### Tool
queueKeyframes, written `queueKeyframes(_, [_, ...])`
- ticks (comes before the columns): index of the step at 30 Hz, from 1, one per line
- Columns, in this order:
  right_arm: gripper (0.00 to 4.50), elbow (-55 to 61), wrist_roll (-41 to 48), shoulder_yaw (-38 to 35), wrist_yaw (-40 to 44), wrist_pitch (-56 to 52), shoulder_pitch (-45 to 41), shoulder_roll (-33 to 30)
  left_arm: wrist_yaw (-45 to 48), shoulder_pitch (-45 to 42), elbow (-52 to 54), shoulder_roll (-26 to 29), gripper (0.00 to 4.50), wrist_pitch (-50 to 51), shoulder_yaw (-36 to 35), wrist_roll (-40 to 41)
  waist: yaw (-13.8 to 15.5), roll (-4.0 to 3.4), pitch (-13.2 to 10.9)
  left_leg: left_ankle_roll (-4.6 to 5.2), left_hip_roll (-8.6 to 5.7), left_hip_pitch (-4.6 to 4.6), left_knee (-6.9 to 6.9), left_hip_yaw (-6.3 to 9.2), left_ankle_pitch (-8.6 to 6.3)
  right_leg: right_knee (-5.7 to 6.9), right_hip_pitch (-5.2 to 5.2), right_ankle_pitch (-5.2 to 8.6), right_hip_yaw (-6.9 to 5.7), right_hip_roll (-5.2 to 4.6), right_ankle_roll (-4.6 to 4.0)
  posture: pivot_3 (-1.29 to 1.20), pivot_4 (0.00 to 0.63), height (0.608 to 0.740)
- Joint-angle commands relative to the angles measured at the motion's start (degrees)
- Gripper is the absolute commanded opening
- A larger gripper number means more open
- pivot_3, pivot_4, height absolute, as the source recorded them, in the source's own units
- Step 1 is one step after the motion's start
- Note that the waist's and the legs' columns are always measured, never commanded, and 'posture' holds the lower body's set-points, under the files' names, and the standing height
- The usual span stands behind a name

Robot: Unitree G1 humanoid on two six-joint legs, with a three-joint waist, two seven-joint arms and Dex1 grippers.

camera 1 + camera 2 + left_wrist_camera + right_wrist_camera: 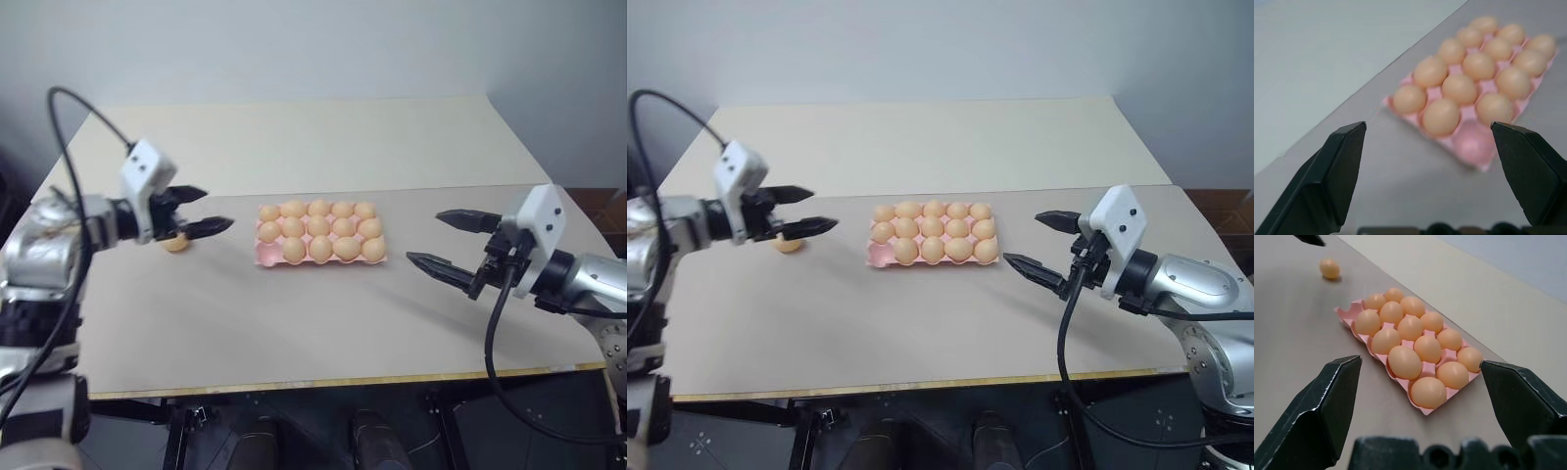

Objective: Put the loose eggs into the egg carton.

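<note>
Left claw (196, 213) hangs spread wide with nothing between its black fingers, out on the left side of the egg carton (266, 255) and well apart from it. Right beneath and just behind those fingertips sits one loose egg (175, 243), resting on the tabletop (323, 323), not gripped, not lifted. From the head cameras I can't tell whether a fingertip brushes it or just hovers over it.

Across on the carton's other side, the right claw (1043, 240) is also wide and empty, its tips pointed toward the carton's right end but clear of it, with bare tabletop between.

Now the carton itself: pink, three rows of five, and it's nearly full! Fourteen cups carry tan-orange eggs. The one vacancy is the empty cup (1472, 142), the corner cup in the near row at the carton's left end, the end facing the left claw. The left wrist camera shows it plainly, pink and bare, with seated eggs crowding it on two sides.

So the score, as I read it: fourteen in, one to go, and that stray egg to the left of the carton is the only loose one I can spot. What remains looks like a single pick and a short carry toward the carton's near left corner. The trick will be lowering it in without nudging the neighbours packed tight beside that cup.
</note>
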State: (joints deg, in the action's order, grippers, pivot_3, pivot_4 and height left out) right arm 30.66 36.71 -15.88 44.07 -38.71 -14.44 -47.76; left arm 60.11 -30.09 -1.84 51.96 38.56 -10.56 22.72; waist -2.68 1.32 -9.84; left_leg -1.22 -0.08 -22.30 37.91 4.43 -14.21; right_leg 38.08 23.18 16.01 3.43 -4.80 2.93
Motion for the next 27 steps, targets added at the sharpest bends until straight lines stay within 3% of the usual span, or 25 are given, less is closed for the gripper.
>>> queueKeyframes(1, [4.50,-0.6,-0.3,0.4,1.9,2.9,-1.2,-0.4,0.3,8.1,6.5,2.5,4.45,-1.1,-10.8,3.4,0.3,0.01,0.0,0.00,0.00,-0.02,0.00,0.00,0.00,-0.03,0.01,0.00,-0.01,0.00,0.00,0.00,0.150,0.740])
queueKeyframes(6, [4.50,-2.4,-0.8,1.1,3.2,4.0,-1.9,-0.6,-2.5,22.4,13.8,1.8,4.45,0.5,-21.7,4.8,0.8,0.02,0.0,-0.01,-0.03,-0.02,0.00,-0.01,0.00,-0.05,-0.02,0.00,-0.05,-0.09,0.00,0.00,0.150,0.740])
queueKeyframes(11, [4.50,-3.1,-1.0,1.5,3.6,3.8,-3.1,-0.7,-7.2,21.2,14.9,0.7,4.45,3.2,-21.6,7.2,1.7,0.03,0.0,-0.01,-0.04,0.05,0.00,0.00,0.00,-0.02,-0.09,0.00,-0.07,-0.10,0.00,0.00,0.150,0.740])
queueKeyframes(18, [4.50,-1.5,-1.1,1.0,2.4,3.4,-2.5,0.0,-18.8,1.4,-5.2,-2.6,4.45,6.8,-8.4,0.6,1.9,0.07,0.0,-0.01,-0.10,-0.01,0.01,0.00,0.00,-0.03,-0.06,-0.01,-0.11,-0.12,0.02,0.00,0.150,0.740])
queueKeyframes(27, [4.50,1.5,0.7,-1.0,0.4,1.6,-1.6,-0.1,-17.6,-14.0,-35.5,-11.0,4.45,-8.6,4.9,-10.2,1.5,0.09,0.0,-0.02,-0.11,-0.07,0.02,-0.02,0.00,-0.01,0.02,-0.02,-0.09,-0.10,0.02,0.00,0.150,0.740])
